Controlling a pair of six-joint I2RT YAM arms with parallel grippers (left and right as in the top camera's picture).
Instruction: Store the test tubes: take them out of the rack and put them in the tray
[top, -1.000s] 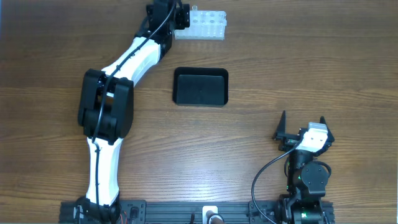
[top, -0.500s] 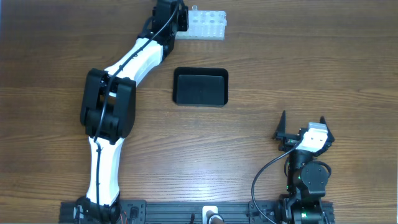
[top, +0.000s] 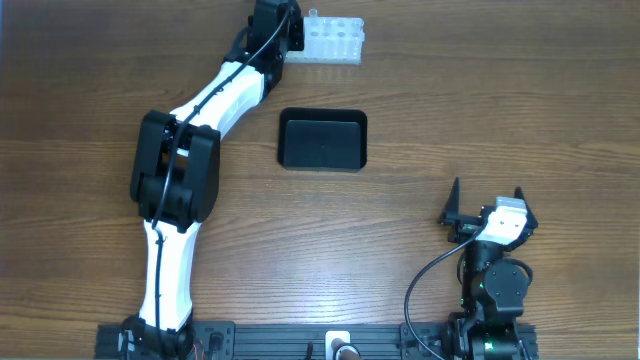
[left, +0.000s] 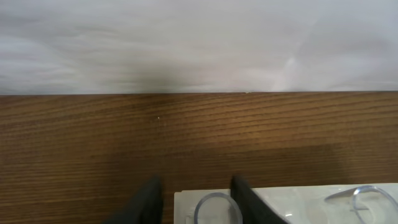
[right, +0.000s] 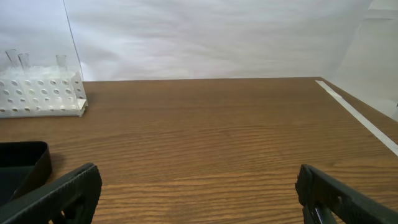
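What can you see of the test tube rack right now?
The rack is a white, translucent-looking plastic block with rows of round holes in its top and side. It stands flat on the wooden table near the far edge, beyond the black tray and apart from it. A few clear tubes stand upright in it. The left tool is at its left end in the top view, fingers open either side of one tube's rim.

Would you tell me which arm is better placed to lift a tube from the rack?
Left: the left gripper straddles a tube at the rack; the right gripper sits far off.
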